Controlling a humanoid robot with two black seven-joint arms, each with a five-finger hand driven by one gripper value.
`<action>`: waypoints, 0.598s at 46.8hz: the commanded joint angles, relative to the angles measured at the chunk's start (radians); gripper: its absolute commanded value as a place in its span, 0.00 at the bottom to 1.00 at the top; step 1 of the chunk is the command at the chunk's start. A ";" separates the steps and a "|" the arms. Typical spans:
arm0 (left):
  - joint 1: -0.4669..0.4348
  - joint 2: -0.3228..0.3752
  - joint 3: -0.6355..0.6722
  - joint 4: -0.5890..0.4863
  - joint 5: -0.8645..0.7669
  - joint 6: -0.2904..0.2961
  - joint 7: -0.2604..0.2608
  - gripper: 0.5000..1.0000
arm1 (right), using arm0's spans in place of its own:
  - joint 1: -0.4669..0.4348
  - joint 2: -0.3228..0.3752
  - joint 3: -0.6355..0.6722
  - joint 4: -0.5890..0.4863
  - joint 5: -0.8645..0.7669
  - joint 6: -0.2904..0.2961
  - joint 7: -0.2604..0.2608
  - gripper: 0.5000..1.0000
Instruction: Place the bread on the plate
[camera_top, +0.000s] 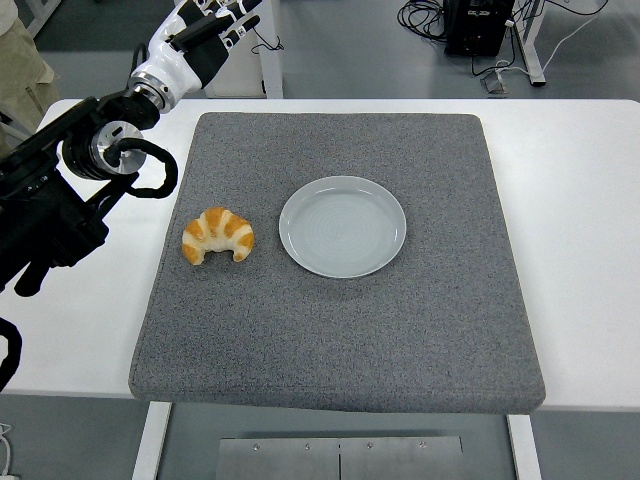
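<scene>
A golden croissant (218, 235) lies on the grey mat (340, 330), just left of an empty pale round plate (342, 226). My left hand (199, 38) is raised at the picture's top left, beyond the mat's far left corner and well away from the croissant. Its fingers are spread and hold nothing, and their tips run out of the frame's top edge. The black left arm (60, 195) stretches along the left edge of the table. My right arm does not show.
The mat covers most of the white table (590, 250). A person's sleeve (20, 50) shows at the top left corner. Cables and a black box (478, 25) lie on the floor behind the table.
</scene>
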 joint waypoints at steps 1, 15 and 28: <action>0.000 0.039 0.022 -0.067 0.002 0.025 0.000 1.00 | 0.000 0.000 0.000 0.001 0.000 0.000 0.000 1.00; 0.000 0.174 0.082 -0.279 0.084 0.097 0.000 1.00 | 0.000 0.000 0.000 -0.001 0.000 0.000 0.000 1.00; 0.003 0.254 0.097 -0.369 0.308 0.105 0.002 1.00 | 0.000 0.000 0.000 -0.001 0.000 0.000 0.000 1.00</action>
